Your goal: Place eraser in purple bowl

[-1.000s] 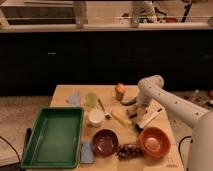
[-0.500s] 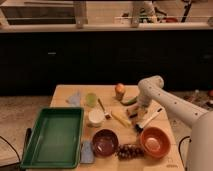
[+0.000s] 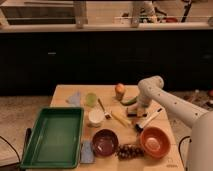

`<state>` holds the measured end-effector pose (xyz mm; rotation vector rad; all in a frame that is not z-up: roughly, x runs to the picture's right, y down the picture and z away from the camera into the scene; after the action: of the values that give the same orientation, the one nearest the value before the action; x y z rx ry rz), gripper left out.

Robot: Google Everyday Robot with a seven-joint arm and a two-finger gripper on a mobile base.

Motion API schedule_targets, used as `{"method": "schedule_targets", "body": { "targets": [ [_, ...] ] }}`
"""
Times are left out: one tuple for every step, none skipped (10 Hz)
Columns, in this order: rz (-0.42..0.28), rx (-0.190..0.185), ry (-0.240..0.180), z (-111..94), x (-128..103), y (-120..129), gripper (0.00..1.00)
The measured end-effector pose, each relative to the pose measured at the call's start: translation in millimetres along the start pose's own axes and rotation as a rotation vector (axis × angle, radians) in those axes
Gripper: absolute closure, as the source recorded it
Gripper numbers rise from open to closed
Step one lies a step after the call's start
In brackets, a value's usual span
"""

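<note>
The eraser [image 3: 134, 114], a small dark block, lies on the wooden table [image 3: 65, 92] right of centre. My gripper [image 3: 136, 110] reaches down from the white arm [image 3: 165, 100] and is shut on the eraser, which still rests on the table. The purple bowl [image 3: 105, 142] stands near the front edge, down and to the left of the gripper, with nothing inside it.
An orange bowl [image 3: 154, 141] and a white-handled brush [image 3: 148, 120] sit just in front of the gripper. Grapes [image 3: 130, 151] lie between the bowls. A green tray [image 3: 52, 136] fills the left side. A white cup [image 3: 96, 117], green cup [image 3: 90, 99], fruit [image 3: 120, 89] and blue pad [image 3: 87, 151] are nearby.
The arm has stayed over the eraser and the gripper has closed on it. Nothing else on the table moved.
</note>
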<state>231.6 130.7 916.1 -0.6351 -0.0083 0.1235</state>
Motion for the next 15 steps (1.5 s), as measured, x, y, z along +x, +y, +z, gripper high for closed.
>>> {"method": "schedule_targets", "body": {
  "targets": [
    [-0.016,0.006,-0.003,-4,0,-1,1.00],
    [-0.033,0.012,-0.004,-7,0,-2,1.00],
    [-0.049,0.016,-0.005,-9,0,-3,1.00],
    [-0.076,0.022,-0.008,-14,1,-4,1.00],
    [-0.099,0.026,-0.012,-17,1,-5,1.00],
    [-0.126,0.032,-0.015,-21,0,-7,1.00],
    [-0.152,0.038,-0.021,-26,-1,-10,1.00],
    [-0.176,0.043,-0.029,-31,-1,-12,1.00],
    [-0.197,0.046,-0.035,-38,-1,-14,1.00],
    [-0.230,0.050,-0.044,-45,-2,-16,1.00],
    [-0.264,0.051,-0.051,-50,-4,-17,1.00],
    [-0.302,0.057,-0.061,-58,-7,-18,1.00],
    [-0.336,0.061,-0.069,-66,-10,-19,1.00],
    [-0.371,0.068,-0.073,-73,-13,-18,1.00],
    [-0.399,0.072,-0.074,-79,-14,-16,1.00]
  ]
}}
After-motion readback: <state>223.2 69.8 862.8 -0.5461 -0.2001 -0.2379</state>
